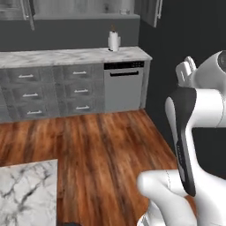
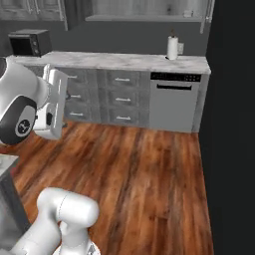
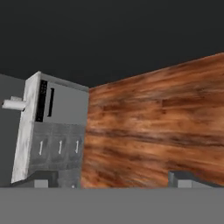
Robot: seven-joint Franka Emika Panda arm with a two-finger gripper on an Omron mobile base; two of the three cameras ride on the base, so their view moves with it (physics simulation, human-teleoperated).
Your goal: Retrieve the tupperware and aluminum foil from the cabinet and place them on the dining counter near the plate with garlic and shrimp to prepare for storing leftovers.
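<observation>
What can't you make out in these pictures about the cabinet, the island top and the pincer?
- Cabinet: right base view, cut off by the top edge; something small on its shelf, too tiny to name.
- Marble island top: left base view, just a corner, cut by the frame edges.
- Pincer: hand view, fingertips far apart, nothing between; its body is just a grey band along the bottom edge.

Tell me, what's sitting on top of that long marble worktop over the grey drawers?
A white paper-towel roll stands near the worktop's right end, and a black microwave sits at its left end. The robot's arm covers part of the left stretch.
</observation>
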